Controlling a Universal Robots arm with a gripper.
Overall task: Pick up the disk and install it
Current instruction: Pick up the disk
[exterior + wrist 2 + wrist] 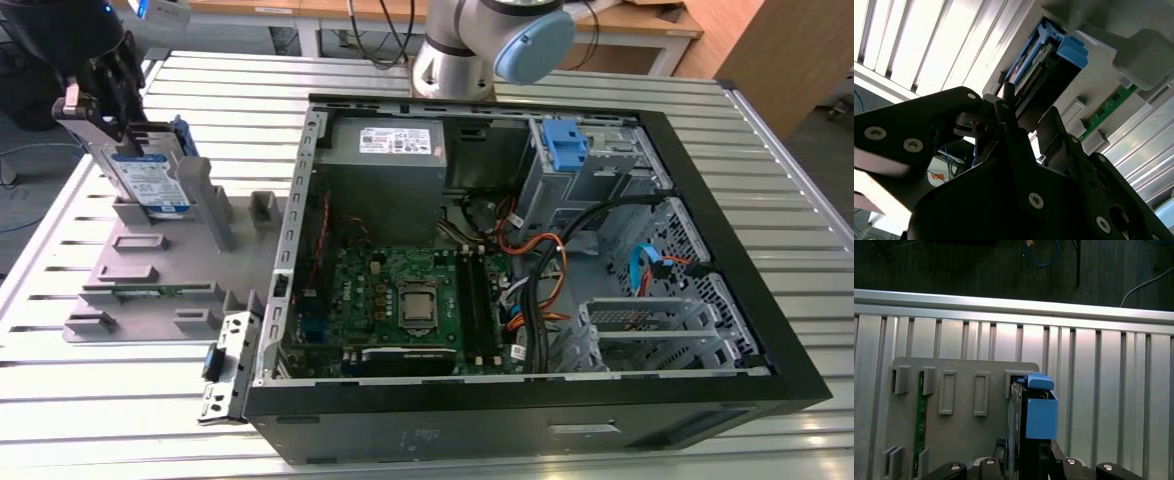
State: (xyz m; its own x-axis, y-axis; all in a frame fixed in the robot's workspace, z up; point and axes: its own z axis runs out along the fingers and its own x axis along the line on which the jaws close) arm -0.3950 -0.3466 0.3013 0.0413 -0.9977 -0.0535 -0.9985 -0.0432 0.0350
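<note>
One disk [144, 175] stands on edge in a slot of one grey holder [160, 262], at the exterior view's left. The gripper [127, 125] points straight down over it, jaws opening around the disk's upper end. In both wrist views the blue-framed disk [1041, 415] [1054, 75] runs out from between the gripper [1026, 450] [1029, 107] fingers. One green memory stick [919, 425] lies in the holder. One open computer case [534, 412] sits beside it, containing one upright blue bracket [566, 145]. The arm's base [467, 50] stands behind the case.

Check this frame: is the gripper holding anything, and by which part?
The gripper is opening on the disk, releasing its upper end; its lower end is at the grey holder.
</note>
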